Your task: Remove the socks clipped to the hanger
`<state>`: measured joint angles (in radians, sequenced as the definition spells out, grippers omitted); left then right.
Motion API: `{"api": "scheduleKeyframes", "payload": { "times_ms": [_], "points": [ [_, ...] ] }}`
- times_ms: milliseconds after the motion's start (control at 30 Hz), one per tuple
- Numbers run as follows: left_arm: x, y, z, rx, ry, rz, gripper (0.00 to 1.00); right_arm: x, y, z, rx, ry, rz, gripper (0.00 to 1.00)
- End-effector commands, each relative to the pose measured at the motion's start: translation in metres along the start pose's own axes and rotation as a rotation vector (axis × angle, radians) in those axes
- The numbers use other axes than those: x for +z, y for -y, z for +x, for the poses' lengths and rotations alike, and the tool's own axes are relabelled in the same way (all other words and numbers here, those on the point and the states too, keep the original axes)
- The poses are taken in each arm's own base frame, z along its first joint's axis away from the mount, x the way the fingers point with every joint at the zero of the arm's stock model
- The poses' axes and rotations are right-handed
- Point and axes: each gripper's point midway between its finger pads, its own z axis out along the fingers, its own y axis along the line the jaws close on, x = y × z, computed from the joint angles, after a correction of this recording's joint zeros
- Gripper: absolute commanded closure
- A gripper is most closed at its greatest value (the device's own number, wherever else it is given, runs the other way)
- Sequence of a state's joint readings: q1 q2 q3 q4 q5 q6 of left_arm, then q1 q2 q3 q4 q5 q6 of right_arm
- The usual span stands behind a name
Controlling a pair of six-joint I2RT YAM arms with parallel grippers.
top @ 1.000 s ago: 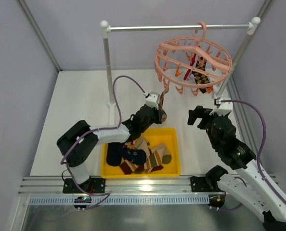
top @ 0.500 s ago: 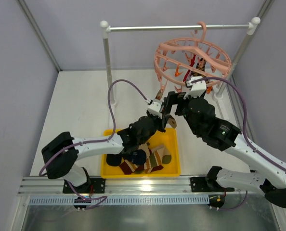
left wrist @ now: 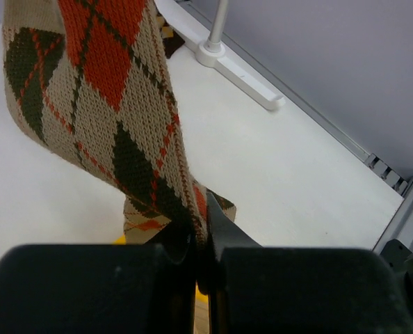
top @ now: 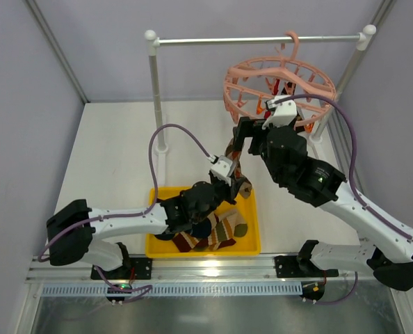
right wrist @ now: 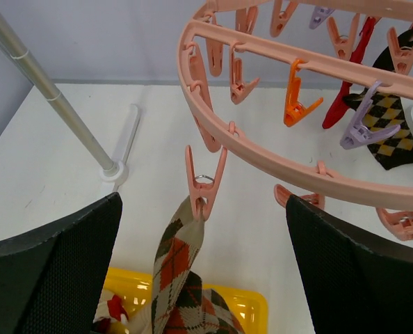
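The step in hand, as I judge it, is freeing the argyle sock [right wrist: 175, 278] from its pink clip [right wrist: 205, 174] at about 7 o'clock on the hanger [right wrist: 276, 163]. The left hand [left wrist: 201, 257] is pressed together, pinching the sock's lower part. The right hand [right wrist: 203, 209] is spread wide, one finger on each side of that clip and touching nothing.

To do it well, the right hand should probably close on the clip's upper levers rather than on the fabric. The left hand should give only light downward tension, so the ring does not swing on the rail [top: 255, 40]. Once freed, the sock can drop into the yellow bin [top: 254, 209] at 6 o'clock on the bench [top: 116, 153].

The left wrist view shows the pinch itself but not the clip. The right wrist view shows the clip biting the cuff, plus a red sock [right wrist: 356, 76] and another argyle sock [right wrist: 391, 136] clipped at its 2 o'clock. The top view shows loose socks [top: 220, 233] lying in the bin, but the right arm hides the clip there.
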<state>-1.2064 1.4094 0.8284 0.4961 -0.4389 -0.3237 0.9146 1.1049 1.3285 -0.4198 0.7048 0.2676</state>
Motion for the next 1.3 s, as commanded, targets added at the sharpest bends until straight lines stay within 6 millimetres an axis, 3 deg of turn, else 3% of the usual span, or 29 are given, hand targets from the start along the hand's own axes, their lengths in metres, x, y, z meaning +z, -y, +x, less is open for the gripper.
{"api": "scheduleKeyframes", "payload": {
  "times_ms": [0,367,767,967,1067,1233,1267],
  "points": [
    [-0.006,0.004,-0.023,0.012,0.059,0.007,1.00,-0.003,-0.002,-0.017,0.032,0.010,0.016,0.00],
    [-0.012,0.020,-0.028,0.041,0.034,0.041,1.00,0.010,-0.004,0.020,0.017,-0.091,0.066,0.00],
    [-0.025,0.029,-0.040,0.031,0.044,0.077,1.00,0.022,0.021,0.029,-0.005,-0.083,0.166,0.00],
    [-0.025,0.028,-0.039,0.039,0.033,0.074,1.00,0.031,0.019,0.032,0.007,-0.068,0.121,0.00],
    [-0.024,0.028,-0.036,0.041,0.026,0.074,1.00,0.034,0.017,0.024,0.015,-0.040,0.109,0.12],
    [-0.023,0.028,-0.032,0.033,0.020,0.074,1.00,0.040,0.012,0.012,0.016,-0.011,0.083,0.23],
    [-0.022,0.028,-0.031,0.032,0.019,0.074,1.00,0.041,0.011,0.011,0.011,-0.010,0.082,0.30]
  ]
}}
